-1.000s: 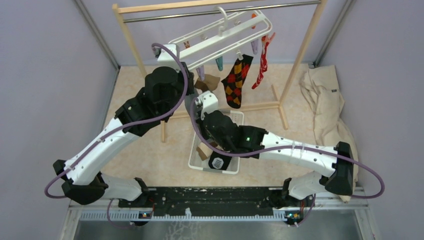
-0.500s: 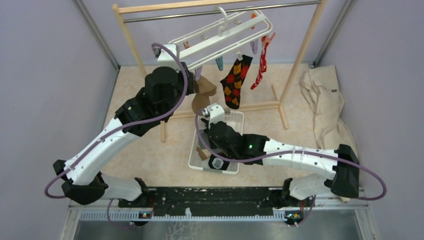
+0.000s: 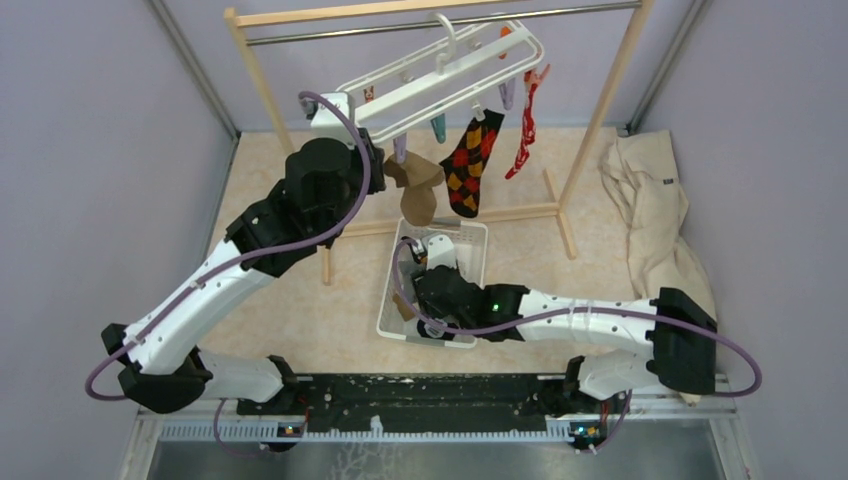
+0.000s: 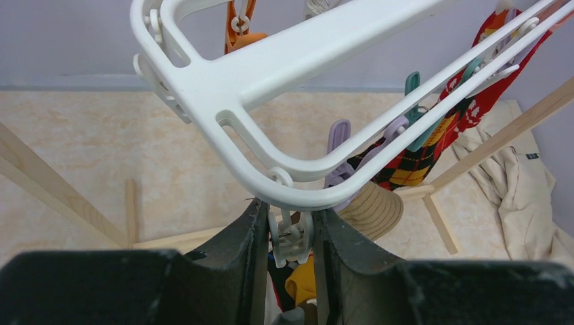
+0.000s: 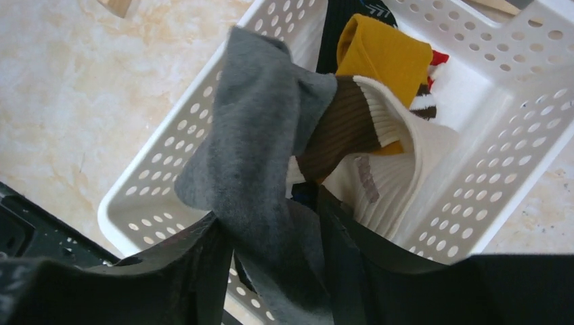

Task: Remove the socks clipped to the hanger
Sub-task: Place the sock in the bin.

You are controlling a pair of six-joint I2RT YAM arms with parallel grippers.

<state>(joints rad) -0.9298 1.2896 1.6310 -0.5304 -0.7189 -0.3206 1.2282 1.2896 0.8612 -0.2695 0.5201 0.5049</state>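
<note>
The white hanger (image 3: 440,75) hangs tilted from the rack's rail. A dark argyle sock (image 3: 470,165), a red patterned sock (image 3: 524,125) and a tan sock (image 3: 418,195) dangle from its clips. My left gripper (image 4: 288,218) is shut on a white clip (image 4: 291,238) at the hanger's (image 4: 284,61) near corner; nothing hangs from that clip. My right gripper (image 5: 274,223) is low over the white basket (image 5: 487,169), jaws parted, with a grey sock (image 5: 257,135) draped loosely between them. A mustard sock (image 5: 382,47) and a brown sock (image 5: 342,128) lie in the basket.
The wooden rack (image 3: 610,95) stands at the back, its floor bar behind the basket (image 3: 473,235). A large beige cloth (image 3: 655,210) is heaped at the right wall. Purple (image 4: 338,135), teal (image 4: 411,84) and orange (image 4: 237,20) clips hang from the frame.
My right arm has moved lower over the basket with the grey sock, and its jaws have parted. The tan sock swung. The left arm held still.
</note>
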